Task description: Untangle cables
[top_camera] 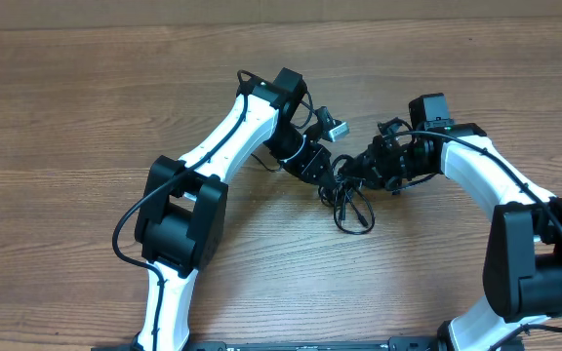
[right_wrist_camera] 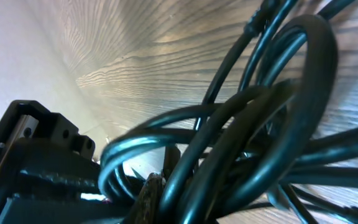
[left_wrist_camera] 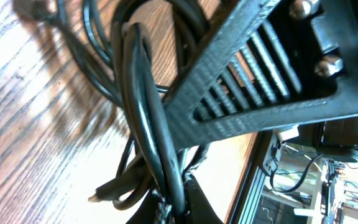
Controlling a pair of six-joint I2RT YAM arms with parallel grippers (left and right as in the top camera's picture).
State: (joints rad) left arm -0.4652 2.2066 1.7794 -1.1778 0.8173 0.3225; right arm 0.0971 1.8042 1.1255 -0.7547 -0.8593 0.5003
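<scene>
left gripper [top_camera: 328,177]: we see it pinched shut on the cables [left_wrist_camera: 145,118].
right gripper [top_camera: 367,169]: likewise clamped on them.
pose: both reach inward, right at left's 3 o'clock.

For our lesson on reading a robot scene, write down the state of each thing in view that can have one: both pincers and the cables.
left pincer, shut on the cables.
right pincer, shut on the same bundle, close to the left pincer.
cables, bunched in a tangle between the two pincers, with a loop hanging out onto the table.
</scene>
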